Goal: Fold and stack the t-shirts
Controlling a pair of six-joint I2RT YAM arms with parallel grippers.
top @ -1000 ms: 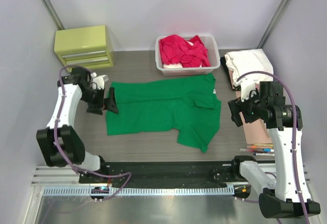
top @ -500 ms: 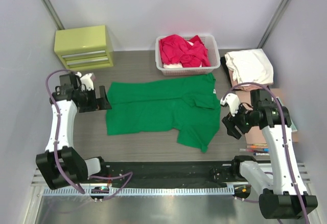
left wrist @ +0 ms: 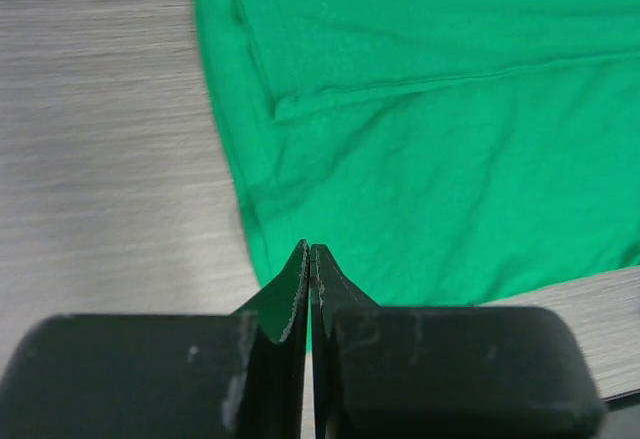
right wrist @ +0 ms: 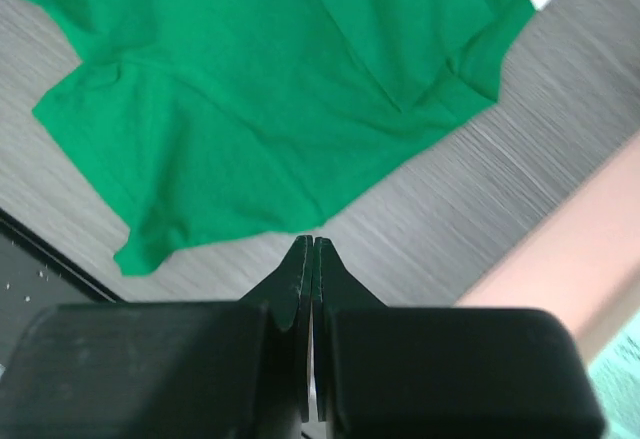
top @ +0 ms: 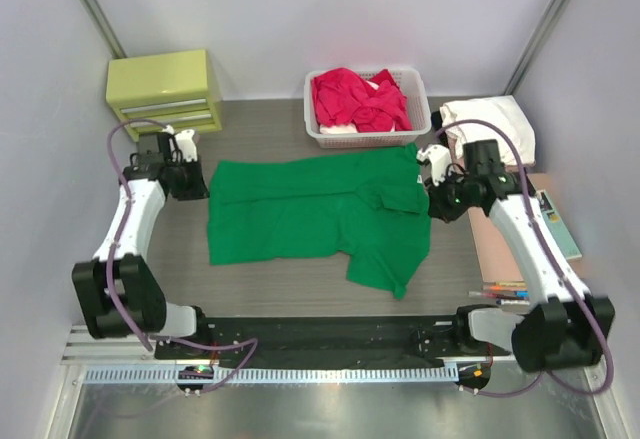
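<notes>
Bright green soft cloth t-shirt [top: 320,214] spread flat just beyond both sets of fingertips; limp, light, easily bunched, best pinched at hem corners or shoulders. Left gripper [left wrist: 308,259] pressed fully together over its edge, seemingly empty; right gripper [right wrist: 312,249] likewise closed, holding nothing.

Pale walls [top: 330,9] enclose a grey wood-grain table [top: 270,129]; a yellow-green, perhaps metal, drawer unit [top: 163,92] stands far-left.

I count two tools of my own, the left gripper [left wrist: 308,251] and the right gripper [right wrist: 312,244]. Beyond them I see one green t-shirt [top: 320,209], one white basket [top: 424,109] with a heap of red t-shirts [top: 355,99] I cannot number, one folded pile [top: 495,124], and one cabinet [top: 163,89] with two drawers
</notes>
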